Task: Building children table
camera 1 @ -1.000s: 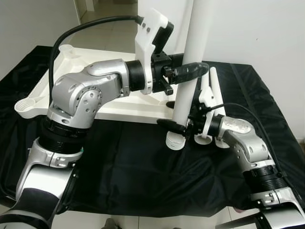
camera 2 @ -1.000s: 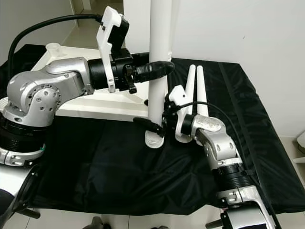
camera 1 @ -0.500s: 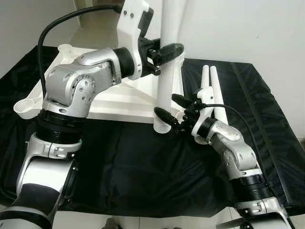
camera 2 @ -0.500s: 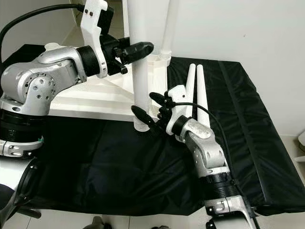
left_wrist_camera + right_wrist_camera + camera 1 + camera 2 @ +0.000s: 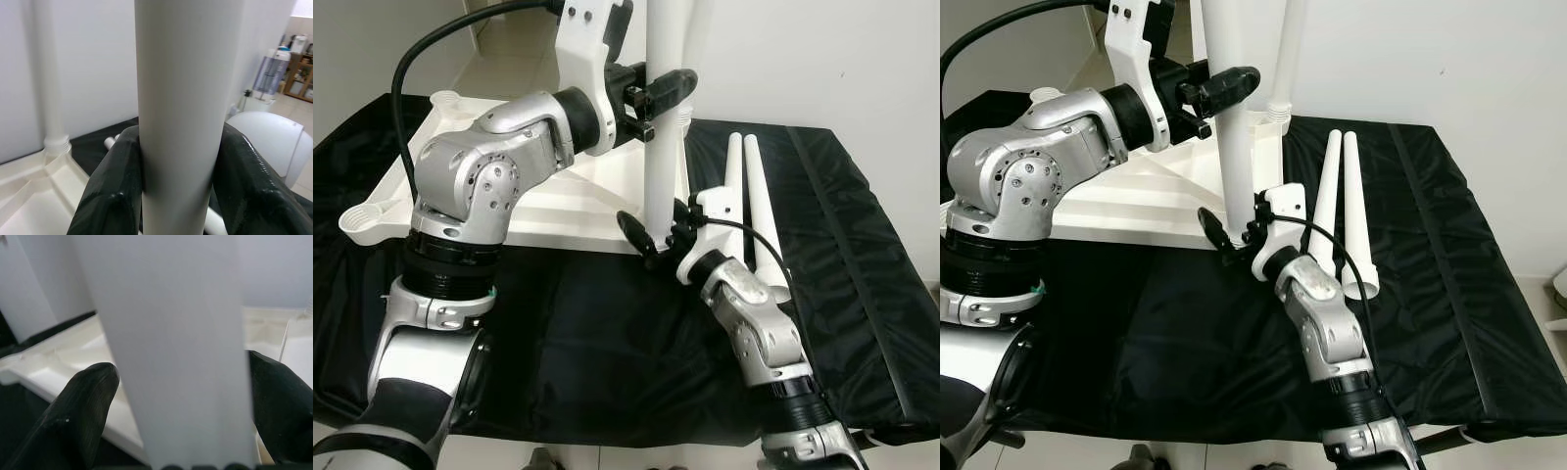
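White table leg (image 5: 664, 147) held upright at tabletop's (image 5: 558, 201) 4 o'clock corner

Left gripper (image 5: 658, 90) clamped on leg high up; right gripper (image 5: 658, 227) spread around its base, seemingly not gripping

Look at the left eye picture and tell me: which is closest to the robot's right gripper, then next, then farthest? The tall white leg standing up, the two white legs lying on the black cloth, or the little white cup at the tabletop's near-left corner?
1. Tall white upright leg: between the right gripper's fingers.
2. Two white legs lying on the cloth: just to its right.
3. Small white corner cup: far left.
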Robot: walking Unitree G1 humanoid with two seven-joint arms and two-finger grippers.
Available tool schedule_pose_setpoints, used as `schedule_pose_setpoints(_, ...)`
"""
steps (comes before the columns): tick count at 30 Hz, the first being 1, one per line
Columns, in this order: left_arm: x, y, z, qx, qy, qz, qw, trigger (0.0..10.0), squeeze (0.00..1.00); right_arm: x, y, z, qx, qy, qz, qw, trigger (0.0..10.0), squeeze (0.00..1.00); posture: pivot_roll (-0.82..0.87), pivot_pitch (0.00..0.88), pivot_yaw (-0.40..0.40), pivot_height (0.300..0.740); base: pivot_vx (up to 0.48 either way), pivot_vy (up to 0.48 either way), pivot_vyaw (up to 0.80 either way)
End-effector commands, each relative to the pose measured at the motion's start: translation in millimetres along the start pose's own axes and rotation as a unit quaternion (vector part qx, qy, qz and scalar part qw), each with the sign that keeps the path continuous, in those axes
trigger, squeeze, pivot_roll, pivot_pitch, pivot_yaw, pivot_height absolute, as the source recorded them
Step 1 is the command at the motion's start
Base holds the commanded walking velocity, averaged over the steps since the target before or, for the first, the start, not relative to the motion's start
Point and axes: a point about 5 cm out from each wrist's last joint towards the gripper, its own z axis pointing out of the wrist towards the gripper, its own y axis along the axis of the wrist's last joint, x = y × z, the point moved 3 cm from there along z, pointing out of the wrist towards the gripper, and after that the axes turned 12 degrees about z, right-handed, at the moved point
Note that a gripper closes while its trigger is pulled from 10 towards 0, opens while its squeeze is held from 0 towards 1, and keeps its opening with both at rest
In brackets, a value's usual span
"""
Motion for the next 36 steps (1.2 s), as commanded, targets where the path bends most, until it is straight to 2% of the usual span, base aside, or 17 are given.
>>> schedule_pose_setpoints(1, -7.2, 5.6, -0.6, -0.006, -0.010, 0.010, 1.000, 10.0, 0.00, -4.6, 0.5, 0.7, -0.002, -0.014, -0.002, 1.000, 10.0, 0.00, 0.01, 0.119, -0.002, 0.740, 0.000, 0.000, 0.00)
schedule_pose_setpoints(16, -14.9, 5.4, -6.9, 0.000, -0.015, 0.021, 1.000, 10.0, 0.00, -12.8, 9.8, 7.0, 0.013, -0.029, -0.032, 0.999, 10.0, 0.00, 0.01, 0.117, -0.009, 0.740, 0.000, 0.000, 0.00)
schedule_pose_setpoints(17, -15.8, 6.2, -7.4, -0.001, -0.017, 0.021, 1.000, 10.0, 0.00, -13.9, 8.9, 6.1, 0.018, -0.028, -0.032, 0.999, 3.6, 0.00, 0.01, 0.118, -0.010, 0.740, 0.000, 0.000, 0.00)
schedule_pose_setpoints(18, -16.8, 7.0, -7.9, -0.002, -0.017, 0.020, 1.000, 10.0, 0.00, -14.7, 7.1, 5.4, 0.025, -0.025, -0.034, 0.999, 4.2, 0.00, 0.01, 0.119, -0.011, 0.740, 0.000, 0.000, 0.00)
schedule_pose_setpoints(19, -16.8, 7.0, -7.9, -0.002, -0.017, 0.020, 1.000, 10.0, 0.00, -14.7, 7.1, 5.4, 0.025, -0.025, -0.034, 0.999, 4.2, 0.00, 0.01, 0.119, -0.011, 0.740, 0.000, 0.000, 0.00)
schedule_pose_setpoints(20, -17.7, 7.4, -8.4, -0.002, -0.018, 0.020, 1.000, 10.0, 0.00, -15.2, 5.4, 4.8, 0.031, -0.023, -0.036, 0.999, 1.6, 0.00, 0.01, 0.119, -0.011, 0.740, 0.000, 0.000, 0.00)
schedule_pose_setpoints(21, -18.4, 7.9, -8.9, -0.002, -0.018, 0.021, 1.000, 10.0, 0.00, -15.4, 4.3, 4.4, 0.034, -0.022, -0.037, 0.998, 1.3, 0.00, 0.01, 0.119, -0.011, 0.740, 0.000, 0.000, 0.00)
schedule_pose_setpoints(22, -19.3, 8.2, -9.4, -0.002, -0.020, 0.021, 1.000, 10.0, 0.00, -14.3, 3.6, 4.0, 0.036, -0.017, -0.038, 0.998, 0.0, 0.00, 0.01, 0.119, -0.011, 0.740, 0.000, 0.000, 0.00)
schedule_pose_setpoints(26, -21.2, 8.6, -10.7, -0.001, -0.022, 0.023, 0.999, 10.0, 0.00, -12.5, 2.5, 3.4, 0.043, -0.010, -0.044, 0.998, 0.0, 0.00, 0.01, 0.119, -0.011, 0.740, 0.000, 0.000, 0.00)
schedule_pose_setpoints(27, -21.7, 8.7, -11.1, -0.001, -0.022, 0.024, 0.999, 10.0, 0.00, -12.1, 2.0, 3.3, 0.047, -0.009, -0.048, 0.998, 1.1, 0.00, 0.01, 0.119, -0.011, 0.740, 0.000, 0.000, 0.00)
schedule_pose_setpoints(31, -23.1, 9.3, -11.8, -0.002, -0.025, 0.024, 0.999, 10.0, 0.00, -10.8, 0.2, 3.1, 0.054, -0.005, -0.054, 0.997, 0.8, 0.00, 0.00, 0.117, -0.013, 0.740, 0.000, 0.000, 0.00)
schedule_pose_setpoints(32, -24.0, 9.5, -12.1, -0.003, -0.026, 0.024, 0.999, 10.0, 0.00, -10.6, -1.5, 3.2, 0.058, -0.006, -0.061, 0.996, 10.0, 0.00, 0.00, 0.115, -0.013, 0.740, 0.000, 0.000, 0.00)
schedule_pose_setpoints(36, -25.2, 10.0, -12.8, -0.004, -0.028, 0.025, 0.999, 10.0, 0.00, -10.6, -2.2, 3.7, 0.060, -0.007, -0.066, 0.996, 10.0, 0.00, 0.00, 0.115, -0.013, 0.740, 0.000, 0.000, 0.00)
